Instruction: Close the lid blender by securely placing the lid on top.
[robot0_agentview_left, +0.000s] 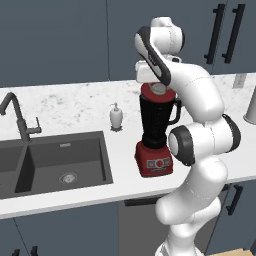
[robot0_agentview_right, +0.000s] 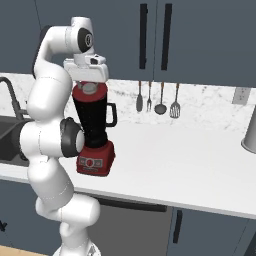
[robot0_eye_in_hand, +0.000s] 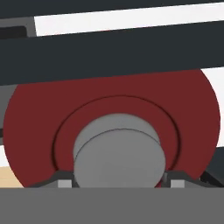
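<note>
The lid (robot0_agentview_left: 158, 90) sits on top of the blender (robot0_agentview_left: 157, 131), near the centre of the left base view and in the upper left of the right base view, with the tool (robot0_agentview_left: 156, 83) directly above it and pointing straight down along the jar's upright long axis. In the hand view the red disc fills the middle of the frame with its grey knob (robot0_eye_in_hand: 119, 151) at lower centre, and the two finger tips (robot0_eye_in_hand: 64, 183) stand either side of that knob (whether they are pressing on it or just clear of it I cannot tell). The lid looks roughly level on the rim.

Counted: one lid, one blender, one soap bottle (robot0_agentview_left: 116, 117) left of it on the table (robot0_agentview_left: 75, 107), one sink (robot0_agentview_left: 55, 162), four utensils (robot0_agentview_right: 160, 97) hanging on the wall.
</note>
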